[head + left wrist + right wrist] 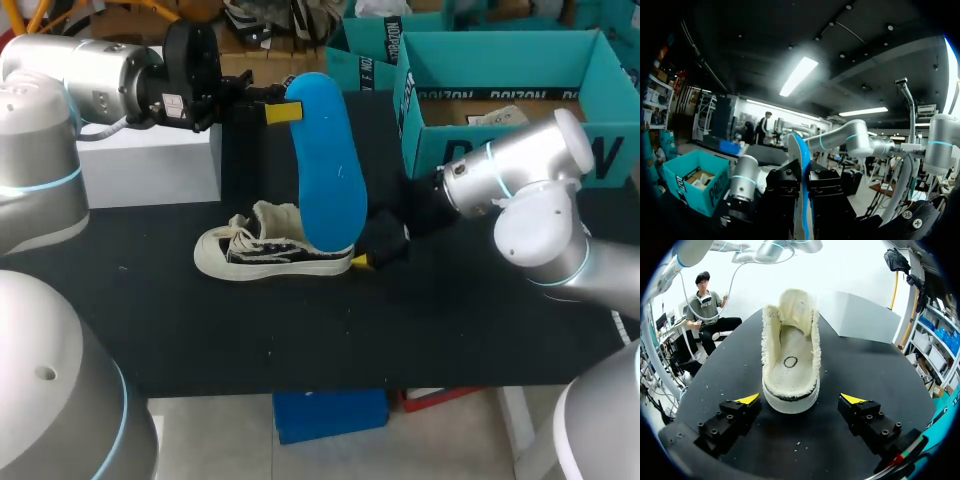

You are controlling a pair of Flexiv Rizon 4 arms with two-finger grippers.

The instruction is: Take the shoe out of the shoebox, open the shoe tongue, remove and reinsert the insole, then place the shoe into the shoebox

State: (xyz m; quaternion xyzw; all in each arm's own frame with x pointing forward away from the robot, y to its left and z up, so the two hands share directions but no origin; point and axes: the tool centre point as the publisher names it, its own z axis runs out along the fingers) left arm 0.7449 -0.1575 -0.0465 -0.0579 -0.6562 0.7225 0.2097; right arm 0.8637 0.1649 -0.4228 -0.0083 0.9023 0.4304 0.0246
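Note:
A blue insole hangs upright above the shoe, with my left gripper shut on its top end. In the left wrist view the insole shows edge-on between the black fingers. The black-and-white sneaker lies on the black tabletop, its toe towards the left. My right gripper stands open at its heel. In the right wrist view the cream-lined shoe is open and holds no insole. Its heel lies between the right gripper's spread yellow tips without touching them. The teal shoebox stands at the back right.
A white block sits at the back left under my left arm. A second teal box stands behind the shoebox. The black table reaches forward to its front edge.

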